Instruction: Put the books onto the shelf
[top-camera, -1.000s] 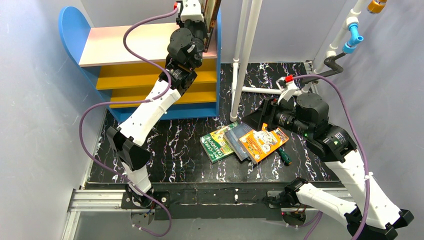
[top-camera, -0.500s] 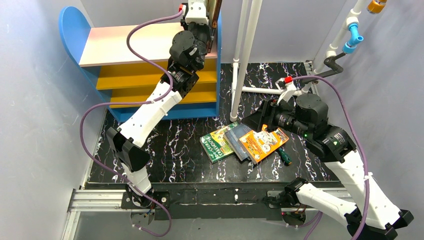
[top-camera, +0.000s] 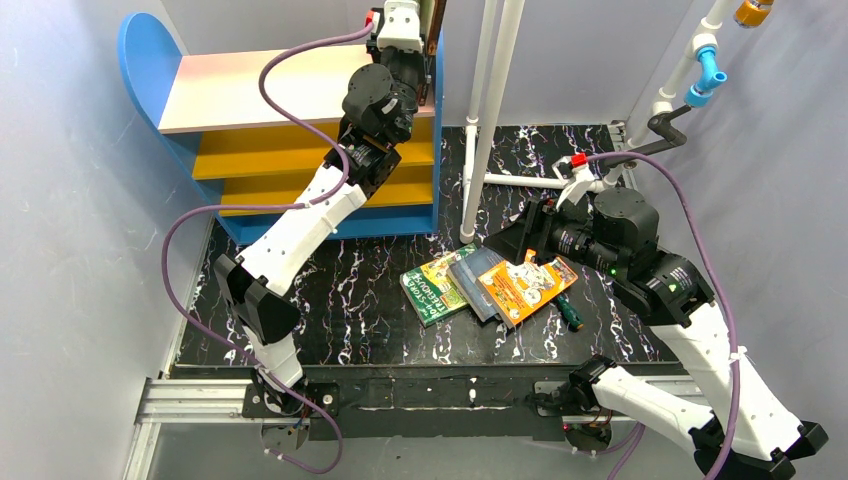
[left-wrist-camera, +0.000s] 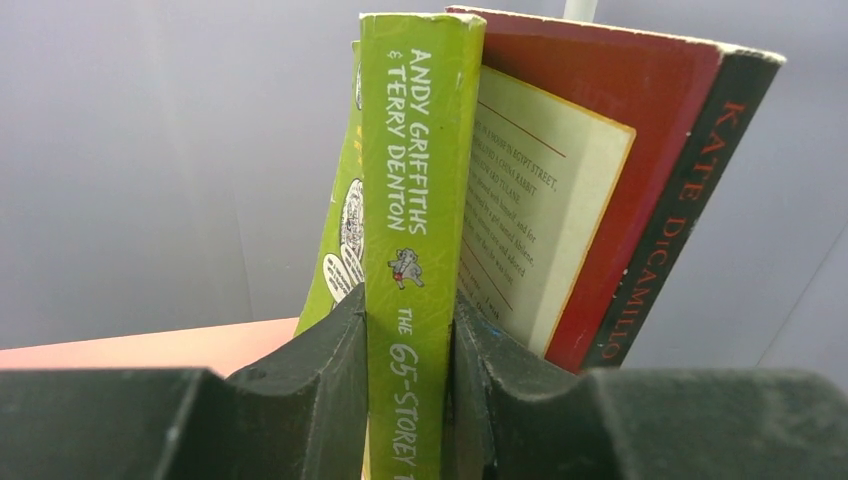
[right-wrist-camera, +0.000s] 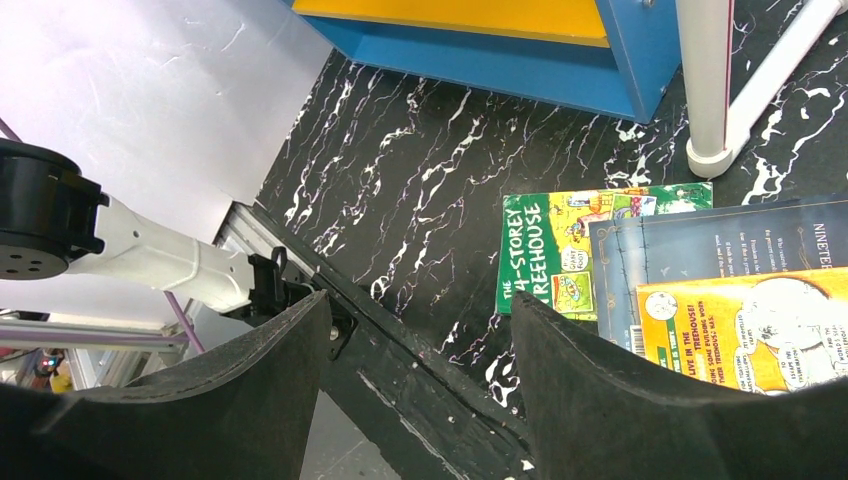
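- Pinching the spine of the upright lime-green book (left-wrist-camera: 420, 200) with the left gripper (left-wrist-camera: 410, 320).
- Just beside it, tilted: the red-bordered book (left-wrist-camera: 640, 150), both over the pale pink top board (left-wrist-camera: 150, 345) of the shelf (top-camera: 270, 150).
- Holding nothing in the right gripper (right-wrist-camera: 418, 310), jaws spread, above the table (right-wrist-camera: 400, 180).
- Lying overlapped down there: green book (right-wrist-camera: 560, 255), dark blue book (right-wrist-camera: 720, 240), orange book (right-wrist-camera: 750, 330).
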